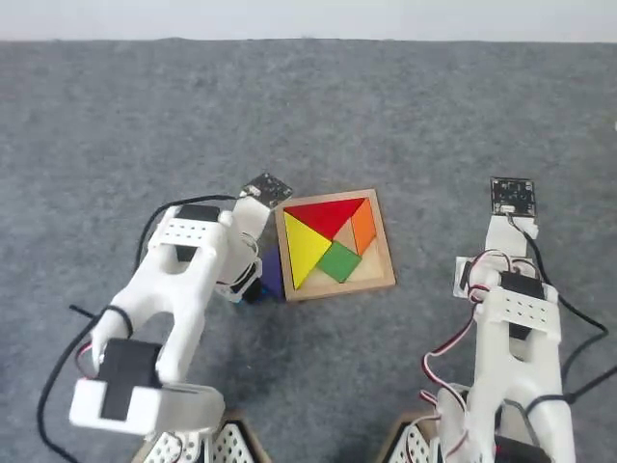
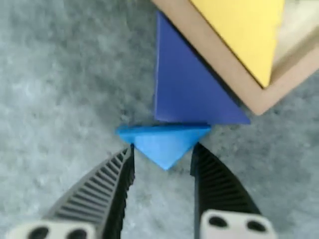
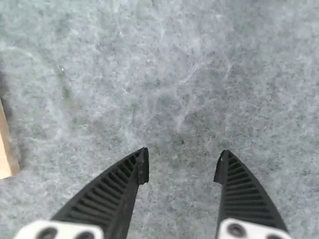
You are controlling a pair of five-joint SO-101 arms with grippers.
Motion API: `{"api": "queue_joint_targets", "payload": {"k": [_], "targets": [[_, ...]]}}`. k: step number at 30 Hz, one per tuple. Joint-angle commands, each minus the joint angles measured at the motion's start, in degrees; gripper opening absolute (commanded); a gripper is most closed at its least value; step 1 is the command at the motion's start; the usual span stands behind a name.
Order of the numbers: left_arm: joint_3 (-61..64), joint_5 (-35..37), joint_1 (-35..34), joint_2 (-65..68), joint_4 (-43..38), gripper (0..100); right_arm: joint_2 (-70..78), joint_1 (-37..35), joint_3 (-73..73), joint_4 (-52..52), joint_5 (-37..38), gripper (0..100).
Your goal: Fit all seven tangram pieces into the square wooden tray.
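- Here, from the high view, we see the tray (image 1: 343, 289) on the grey carpet (image 1: 116, 125) between the two arms.
- Inside it lie a red triangle (image 1: 328, 214), a yellow triangle (image 1: 303, 249), an orange piece (image 1: 363, 230) and a green square (image 1: 339, 261). Bare wood shows between them and along the side nearer the right arm (image 1: 516, 318).
- A dark blue triangle (image 1: 273, 272) lies on the carpet, touching the outside of the tray's rim on the side nearer the left arm (image 1: 188, 275). That arm's wrist hangs just beside it.
- The right arm stands well apart from the tray, over bare carpet.
- In the left wrist view, the left gripper (image 2: 163, 148) is unclenched. One finger sits on each side of the point of a light blue triangle (image 2: 162, 138), close against its slanted edges.
- We cannot tell whether the fingers press on it.
- The light blue triangle's long edge meets the short edge of the dark blue triangle (image 2: 184, 89), whose long edge runs along the tray's rim (image 2: 234, 79). The yellow triangle (image 2: 244, 30) sits inside that corner.
- In the right wrist view, the right gripper (image 3: 183, 153) hangs released, its fingers wide apart with nothing between them, over carpet.
- A corner of the tray (image 3: 4, 149) shows at the frame's edge, well apart from the fingers.
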Motion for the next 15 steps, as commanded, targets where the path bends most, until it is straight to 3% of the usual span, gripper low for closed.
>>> {"api": "queue_joint_targets", "payload": {"k": [1,15], "targets": [[-0.48,-3.34,-0.44,1.49,-2.46,18,-1.63,-0.31,-2.11,0.31,-0.18,23.5],[-6.20,-3.43,-0.35,5.54,-3.16,18,-1.63,-0.31,-2.11,0.31,-0.18,23.5]]}}
